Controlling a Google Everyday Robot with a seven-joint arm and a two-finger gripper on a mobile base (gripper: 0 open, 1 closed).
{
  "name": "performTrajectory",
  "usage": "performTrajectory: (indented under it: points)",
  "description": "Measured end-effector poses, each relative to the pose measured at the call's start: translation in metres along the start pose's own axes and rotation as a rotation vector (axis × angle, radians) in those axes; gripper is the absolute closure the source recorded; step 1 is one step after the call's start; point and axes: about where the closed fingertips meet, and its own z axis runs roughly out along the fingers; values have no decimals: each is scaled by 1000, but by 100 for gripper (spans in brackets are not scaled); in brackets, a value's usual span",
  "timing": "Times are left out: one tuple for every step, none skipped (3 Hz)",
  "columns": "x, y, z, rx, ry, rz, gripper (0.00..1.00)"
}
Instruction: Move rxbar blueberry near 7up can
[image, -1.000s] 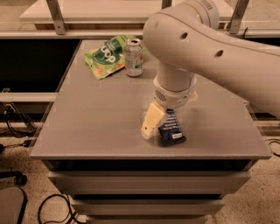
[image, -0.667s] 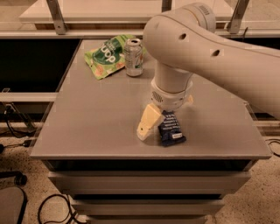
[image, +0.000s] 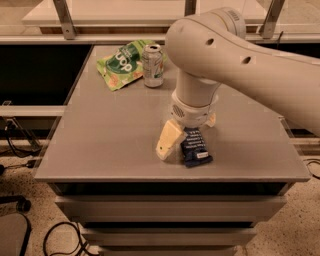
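Observation:
The rxbar blueberry (image: 195, 148), a dark navy wrapper with white text, lies flat near the table's front edge, right of centre. My gripper (image: 188, 138) points down over it and is open. One cream finger (image: 167, 140) rests just left of the bar, and the other (image: 212, 120) shows only partly behind the wrist, to the bar's right rear. The bar lies on the table between them. The 7up can (image: 153, 65), silvery with green markings, stands upright at the back of the table, well apart from the bar.
A green snack bag (image: 122, 64) lies just left of the can, touching or almost touching it. The grey table (image: 105, 135) has its front edge close below the bar. My large white arm (image: 250, 65) spans the right side. Cables lie on the floor at the left.
The gripper has closed partway, and the arm has shifted a little. The bar, the can and the bag have not moved.

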Motion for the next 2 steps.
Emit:
performTrajectory:
  points:
    - [-1,0,-8,0,0,0,65]
    - [-1,-1,-19,0,0,0,95]
